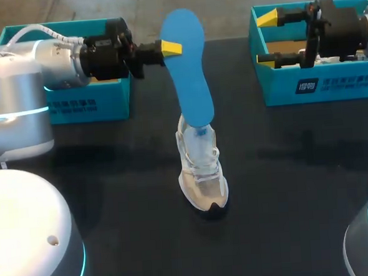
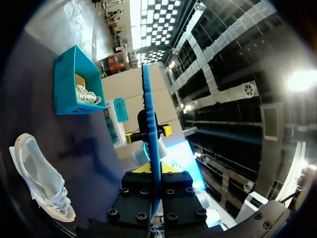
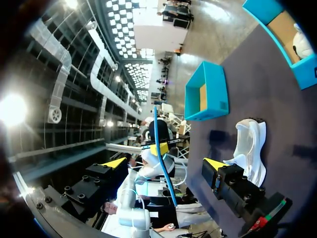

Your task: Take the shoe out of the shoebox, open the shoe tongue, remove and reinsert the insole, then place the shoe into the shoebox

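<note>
The left gripper (image 1: 168, 49) pinches the blue insole (image 1: 190, 75) near its far end, one finger pressed on each face. In the left wrist view the insole shows edge-on between them. It is held almost level. Its long axis runs well above the table, and the whole insole is clear of the shoe's mouth. The shoe is white with pale mesh sides. It sits sole down near the middle of the table (image 1: 113, 205), toe toward the near edge. I judge the coming move runs down toward the shoe. The right gripper (image 1: 267, 39) hangs spread and empty by the shoebox (image 1: 318, 87) at the far right corner, well apart, so the left arm is nearer.
</note>
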